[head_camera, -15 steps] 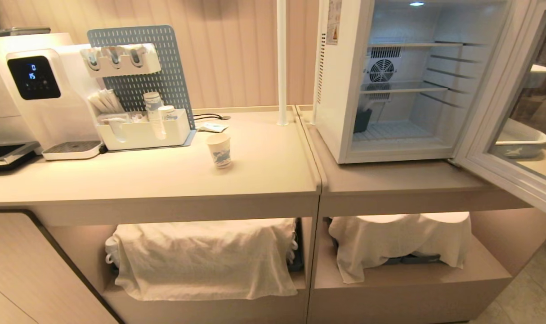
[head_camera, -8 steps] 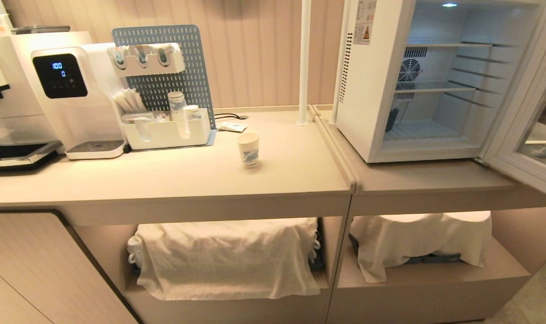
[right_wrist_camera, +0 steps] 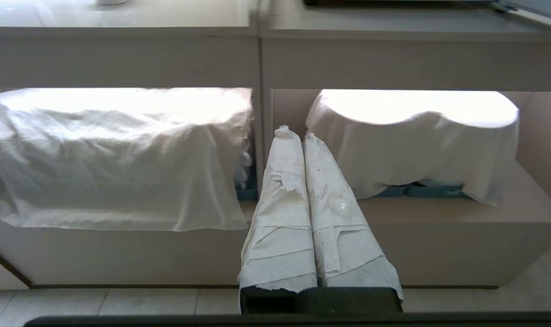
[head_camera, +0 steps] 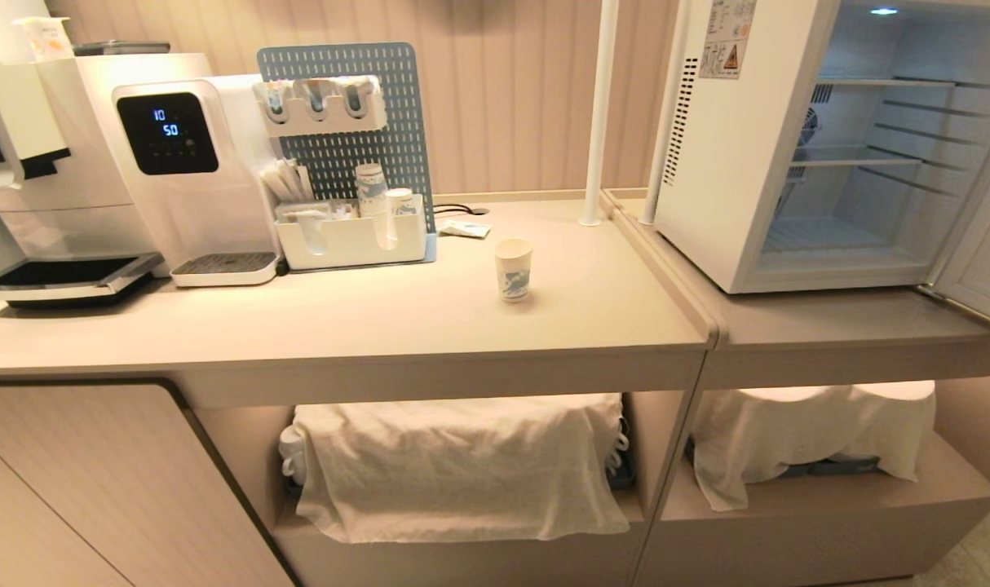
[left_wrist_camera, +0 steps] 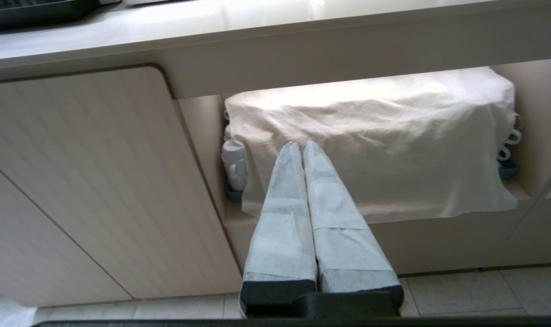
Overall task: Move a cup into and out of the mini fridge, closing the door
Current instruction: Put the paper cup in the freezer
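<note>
Two beige counters (head_camera: 381, 326), cup (head_camera: 513, 269) left, fridge (head_camera: 740, 163) open, both grippers (left_wrist_camera: 302, 147) (right_wrist_camera: 291, 134) closed.

Warm, even light fills the head view; a small lamp (head_camera: 883, 11) glows at the top right of the frame, inside the mini fridge (head_camera: 797, 155). Straight lines bow toward the edges. In both wrist views the white cloths (right_wrist_camera: 121, 150) glare, washed out along their upper edges.
</note>
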`<state>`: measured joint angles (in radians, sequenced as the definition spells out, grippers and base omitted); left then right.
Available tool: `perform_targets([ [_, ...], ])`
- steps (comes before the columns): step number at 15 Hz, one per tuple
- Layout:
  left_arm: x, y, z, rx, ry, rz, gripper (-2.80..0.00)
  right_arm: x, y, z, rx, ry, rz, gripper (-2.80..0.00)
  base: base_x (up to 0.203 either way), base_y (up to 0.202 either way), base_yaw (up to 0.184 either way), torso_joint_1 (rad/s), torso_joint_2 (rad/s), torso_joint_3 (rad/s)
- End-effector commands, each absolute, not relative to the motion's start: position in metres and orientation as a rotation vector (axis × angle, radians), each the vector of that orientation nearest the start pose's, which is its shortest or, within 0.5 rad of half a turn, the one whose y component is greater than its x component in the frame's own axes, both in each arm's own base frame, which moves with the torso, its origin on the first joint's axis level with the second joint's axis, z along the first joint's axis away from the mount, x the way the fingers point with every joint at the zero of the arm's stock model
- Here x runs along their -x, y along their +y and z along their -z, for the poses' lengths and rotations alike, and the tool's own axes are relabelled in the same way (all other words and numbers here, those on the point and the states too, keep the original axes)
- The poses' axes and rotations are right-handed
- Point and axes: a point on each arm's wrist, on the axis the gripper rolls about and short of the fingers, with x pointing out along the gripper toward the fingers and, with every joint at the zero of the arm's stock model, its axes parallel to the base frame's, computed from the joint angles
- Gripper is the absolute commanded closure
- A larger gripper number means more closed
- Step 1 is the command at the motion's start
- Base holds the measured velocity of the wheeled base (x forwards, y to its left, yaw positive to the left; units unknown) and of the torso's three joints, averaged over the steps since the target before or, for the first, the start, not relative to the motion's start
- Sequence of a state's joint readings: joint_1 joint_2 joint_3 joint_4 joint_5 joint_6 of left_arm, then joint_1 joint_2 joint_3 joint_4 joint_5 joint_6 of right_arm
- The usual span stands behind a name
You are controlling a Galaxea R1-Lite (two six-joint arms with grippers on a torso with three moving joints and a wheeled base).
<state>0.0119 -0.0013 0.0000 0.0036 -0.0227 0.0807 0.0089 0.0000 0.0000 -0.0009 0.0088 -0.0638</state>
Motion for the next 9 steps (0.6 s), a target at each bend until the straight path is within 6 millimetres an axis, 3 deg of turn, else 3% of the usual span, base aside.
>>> perform_targets([
  [1, 0.0228, -0.0008, -0.0752, -0.08, 0.003, 0.011, 0.0, 0.0228, 0.0, -0.0756, 0.064, -0.002, -0.018, 0.0, 0.0, 0.193, 0.002, 0.002, 0.0, -0.002],
  [9, 0.0228, -0.0008, -0.0752, -0.078, 0.002, 0.01, 0.0, 0.0228, 0.0, -0.0756, 0.063, -0.002, -0.018, 0.0, 0.0, 0.197, -0.004, 0.003, 0.0, 0.002],
])
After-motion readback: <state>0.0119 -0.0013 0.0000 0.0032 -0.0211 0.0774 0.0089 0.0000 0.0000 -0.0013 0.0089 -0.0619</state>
